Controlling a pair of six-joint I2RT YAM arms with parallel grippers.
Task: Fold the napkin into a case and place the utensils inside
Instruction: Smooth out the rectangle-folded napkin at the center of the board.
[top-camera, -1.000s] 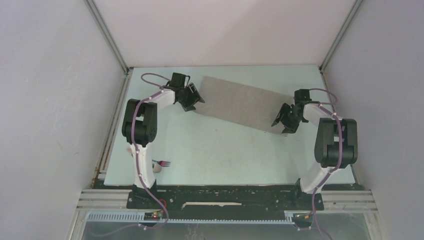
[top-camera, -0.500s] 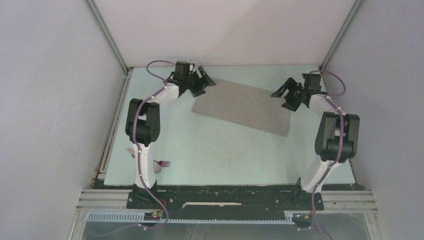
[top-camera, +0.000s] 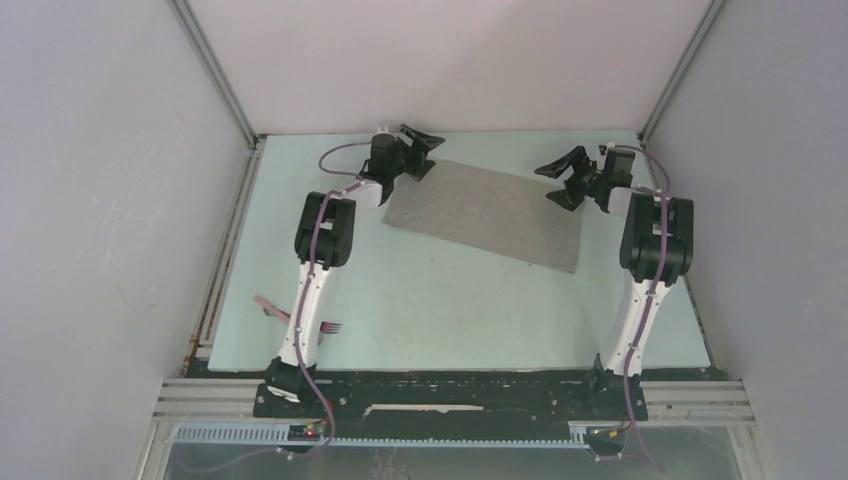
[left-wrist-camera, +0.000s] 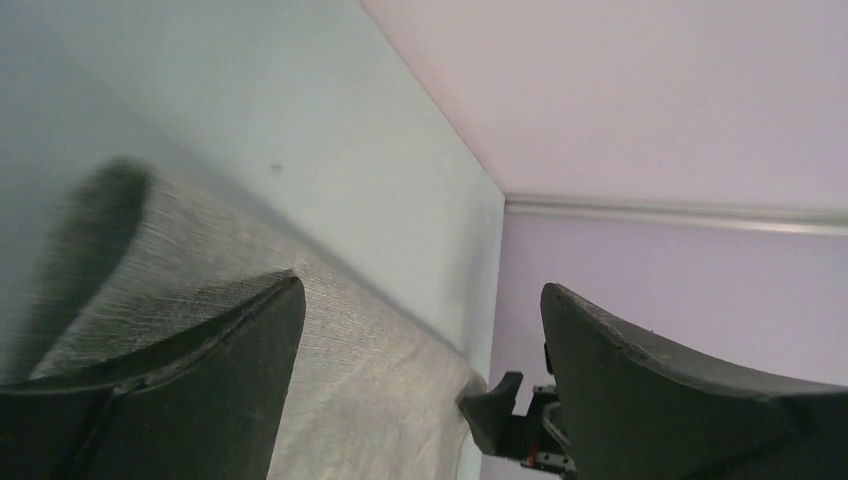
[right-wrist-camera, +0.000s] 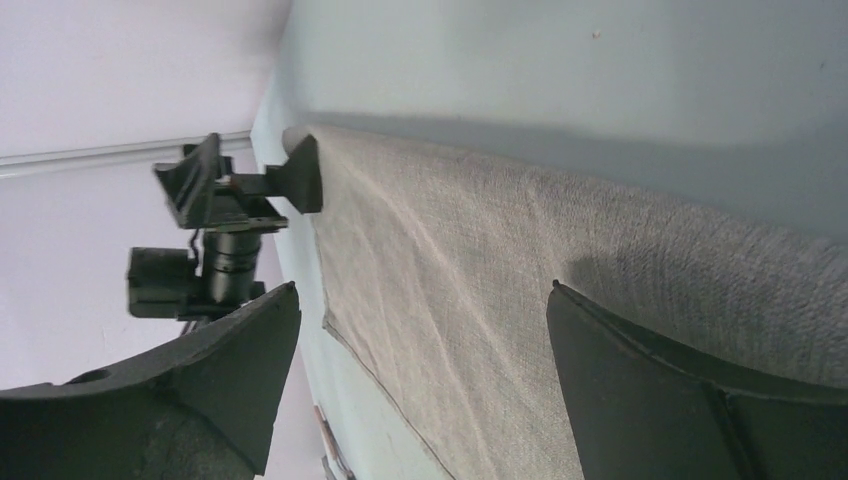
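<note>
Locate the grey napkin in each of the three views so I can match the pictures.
Top external: the napkin lies flat at the far middle of the table, slanting down to the right.
Left wrist: the napkin fills the lower left.
Right wrist: the napkin runs across the middle, upper left to lower right.
Shared landmark: the seam where table meets wall, beyond the napkin.

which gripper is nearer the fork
Left: left gripper hovers over the napkin's far-left corner, well beyond the fork; right gripper is by the napkin's right end, farther across.
</note>
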